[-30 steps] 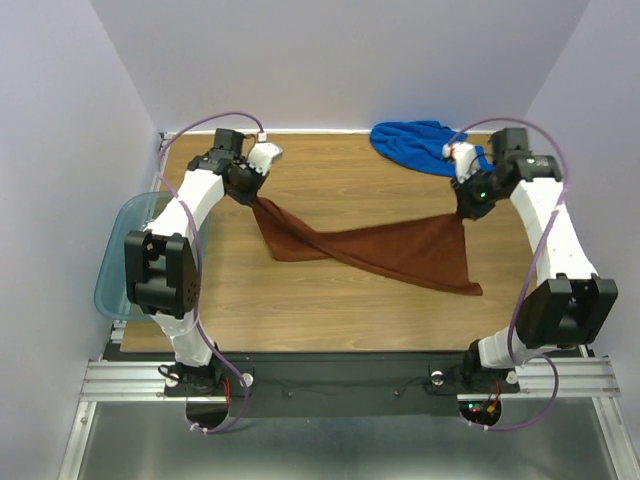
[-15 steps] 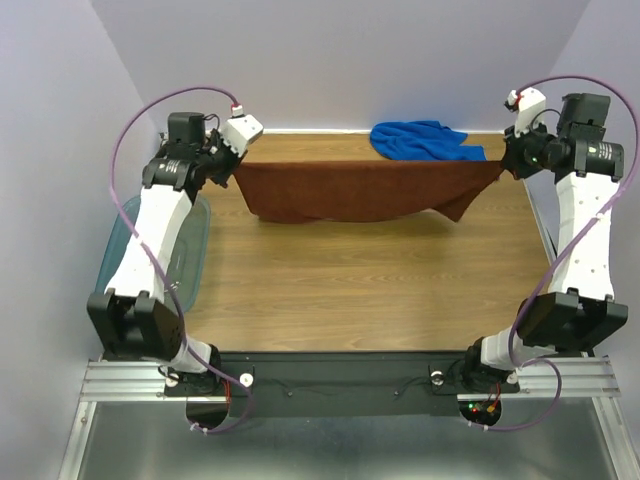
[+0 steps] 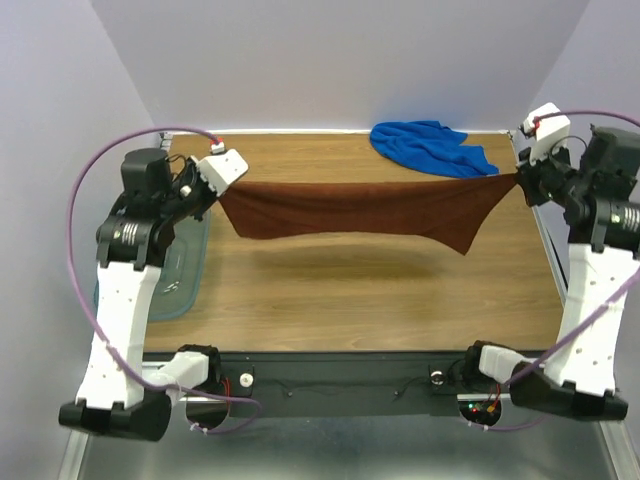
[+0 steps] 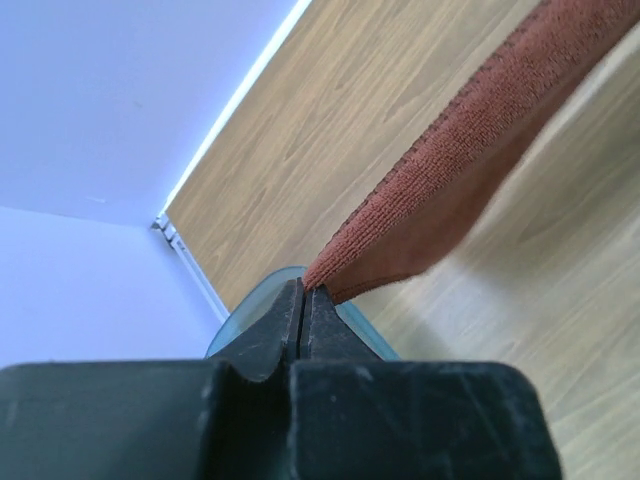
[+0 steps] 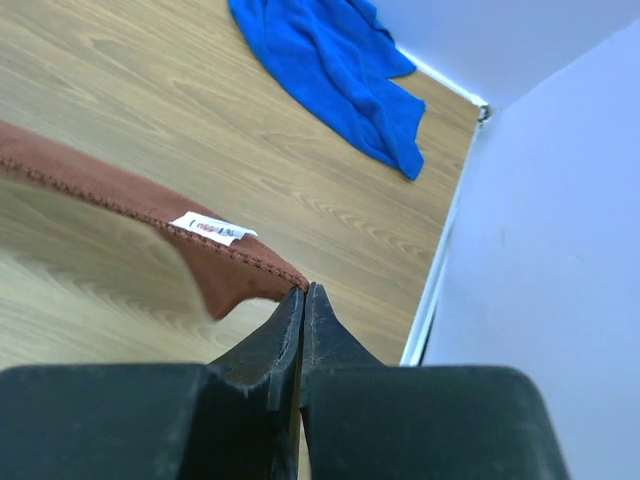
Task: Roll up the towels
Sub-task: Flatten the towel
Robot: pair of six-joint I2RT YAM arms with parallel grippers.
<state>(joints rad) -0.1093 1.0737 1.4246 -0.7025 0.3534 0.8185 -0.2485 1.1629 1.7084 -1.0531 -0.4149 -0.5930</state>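
The rust-brown towel (image 3: 365, 207) hangs stretched in the air across the table, held by a corner at each end. My left gripper (image 3: 222, 187) is shut on its left corner (image 4: 330, 268); my right gripper (image 3: 517, 177) is shut on its right corner (image 5: 285, 276), near a white label (image 5: 212, 229). The towel sags in the middle and a flap droops near the right end. Both grippers are raised well above the wood. The blue towel (image 3: 430, 146) lies crumpled at the back right of the table, also seen in the right wrist view (image 5: 330, 65).
A translucent teal bin (image 3: 180, 265) sits at the left edge under my left arm; its rim (image 4: 260, 285) shows below the left gripper. Walls close the back and both sides. The wooden tabletop (image 3: 350, 290) lies under the hanging towel.
Both arms have lifted the brown towel off the table and pulled it taut, then drawn it toward the near side. The blue towel has not moved.
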